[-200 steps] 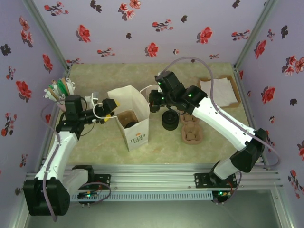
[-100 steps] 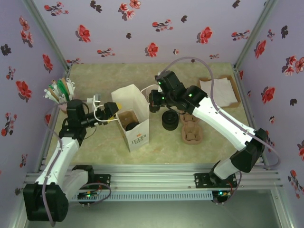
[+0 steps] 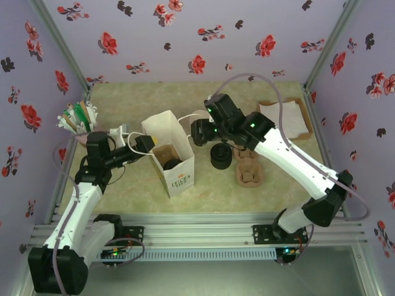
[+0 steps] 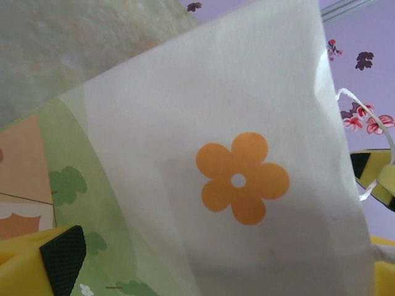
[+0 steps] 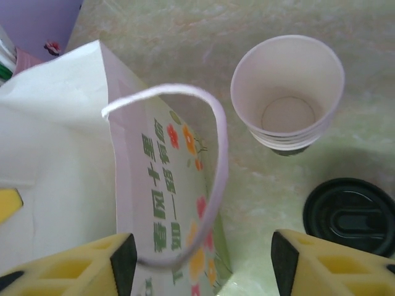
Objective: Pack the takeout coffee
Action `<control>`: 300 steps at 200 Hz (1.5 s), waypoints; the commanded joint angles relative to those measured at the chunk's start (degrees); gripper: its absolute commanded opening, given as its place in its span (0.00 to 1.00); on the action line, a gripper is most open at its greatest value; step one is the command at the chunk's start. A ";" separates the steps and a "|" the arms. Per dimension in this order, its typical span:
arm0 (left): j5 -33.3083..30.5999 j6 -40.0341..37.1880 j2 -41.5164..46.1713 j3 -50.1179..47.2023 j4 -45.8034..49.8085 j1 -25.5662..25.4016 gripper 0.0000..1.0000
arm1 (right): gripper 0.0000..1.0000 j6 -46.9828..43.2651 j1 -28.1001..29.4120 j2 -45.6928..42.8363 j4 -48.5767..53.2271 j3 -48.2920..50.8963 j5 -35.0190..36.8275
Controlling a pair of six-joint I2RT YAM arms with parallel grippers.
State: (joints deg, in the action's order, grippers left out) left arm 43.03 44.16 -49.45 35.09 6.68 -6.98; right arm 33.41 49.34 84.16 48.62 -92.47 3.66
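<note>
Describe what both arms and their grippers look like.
The left arm and the right arm are each built from white tubular links joined by black joint housings with small green lights. A thin greyish cable loops along each arm. The left gripper and right gripper have chunky yellow fingers, and black pads line their inner faces.

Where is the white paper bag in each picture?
Top external: the white paper bag stands left of the middle, with its mouth open.
Left wrist: it is very close up, with an orange flower printed on it.
Right wrist: it is on the left, seen from above.
Shared landmark: its white string handle.
</note>
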 commanded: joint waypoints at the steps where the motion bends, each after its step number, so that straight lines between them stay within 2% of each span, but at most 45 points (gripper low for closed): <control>1: -2.15 -3.33 0.57 0.78 3.89 -0.75 0.99 | 0.65 -1.77 1.42 -3.75 3.12 -1.88 4.47; 55: -6.10 -7.82 3.05 6.57 17.07 -0.73 0.99 | 0.71 -2.59 2.70 -4.49 2.02 -1.66 3.13; 97: -6.11 -8.19 4.25 6.89 18.73 -0.75 0.99 | 0.71 -2.58 2.71 -3.98 1.74 -1.56 2.46; 117: -5.73 -6.43 4.17 4.23 14.38 -0.75 0.99 | 0.69 -3.21 3.84 -4.03 1.91 -2.51 2.73; 135: -4.20 -2.83 4.45 0.94 6.80 -0.75 0.99 | 0.69 -5.01 6.48 -4.38 2.50 -3.93 6.25; 162: -3.59 -0.80 4.26 -1.11 1.01 -0.75 0.99 | 0.69 -8.35 10.63 -5.08 1.81 -4.99 11.97; 189: -1.49 1.77 3.06 -2.63 -4.93 -0.75 0.99 | 0.69 -12.55 15.35 -3.94 -0.26 -6.34 14.66; 247: -0.09 2.31 2.37 -3.37 -6.56 -0.75 0.99 | 0.63 -20.08 23.35 8.40 1.29 -20.01 15.08; 264: 0.03 2.42 2.06 -3.84 -6.94 -0.75 0.99 | 0.64 -21.72 25.42 13.22 2.92 -25.93 15.12; 283: 0.13 2.29 2.00 -3.88 -6.90 -0.75 0.99 | 0.65 -23.41 27.13 18.23 4.37 -31.73 18.31; 300: 0.13 2.16 1.99 -3.92 -6.77 -0.71 0.99 | 0.68 -24.00 28.12 21.63 4.42 -34.93 19.44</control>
State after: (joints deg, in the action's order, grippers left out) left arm 42.06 46.44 -47.18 31.97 0.99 -7.40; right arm 12.82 76.12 102.08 51.29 -122.58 19.25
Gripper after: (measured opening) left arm 0.991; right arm 0.658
